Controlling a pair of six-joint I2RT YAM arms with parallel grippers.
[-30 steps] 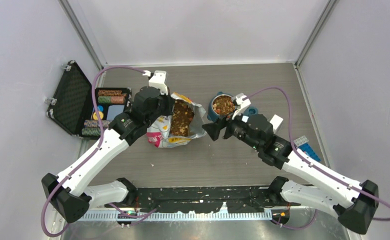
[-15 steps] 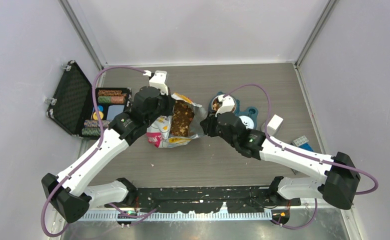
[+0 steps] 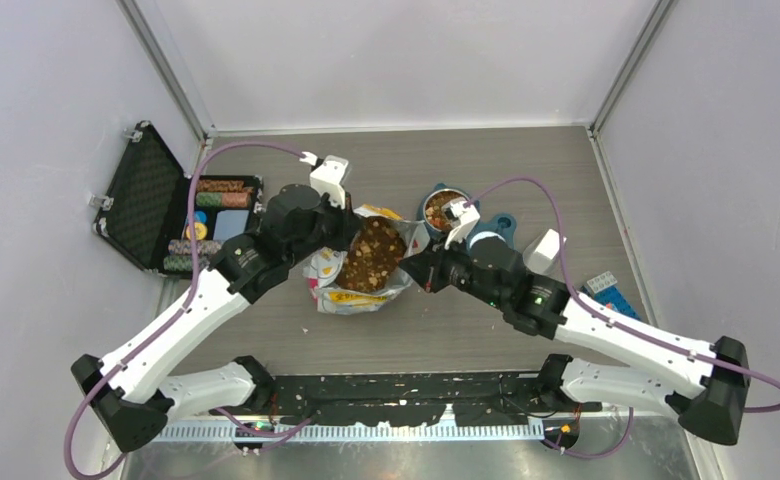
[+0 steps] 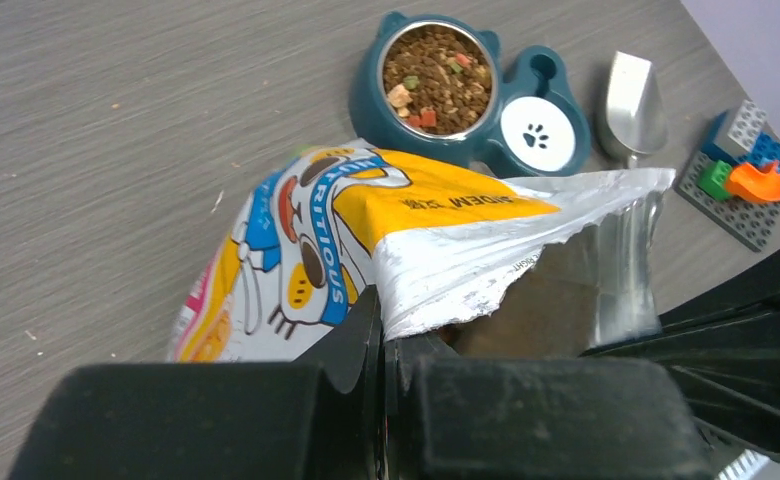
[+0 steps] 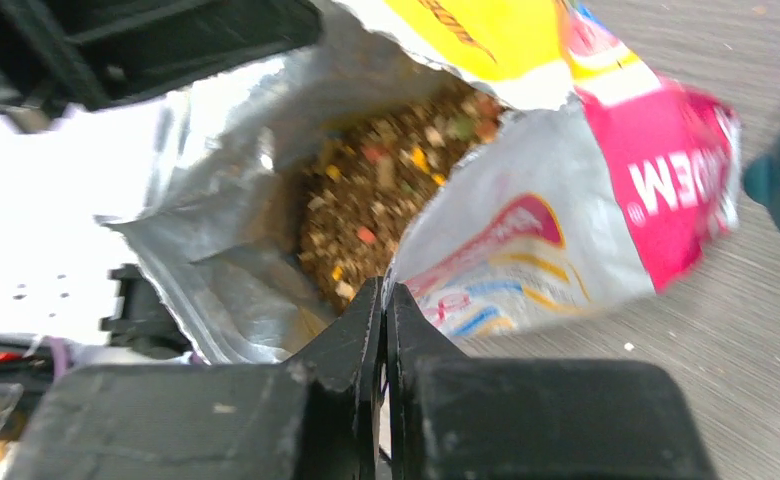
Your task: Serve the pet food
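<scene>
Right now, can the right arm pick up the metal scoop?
Probably not yet: the right gripper looks shut on the edge of the food bag. The metal scoop lies uncovered beside the bowl, so the gripper would need to let go first.

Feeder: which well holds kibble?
The steel well, filled with brown kibble. The white well beside it shows only a paw print, no food.

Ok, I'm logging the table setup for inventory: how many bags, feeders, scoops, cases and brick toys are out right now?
Food bag: 1
Teal feeder: 1
Metal scoop: 1
Black case: 1
Brick toy: 1
Total: 5
</scene>
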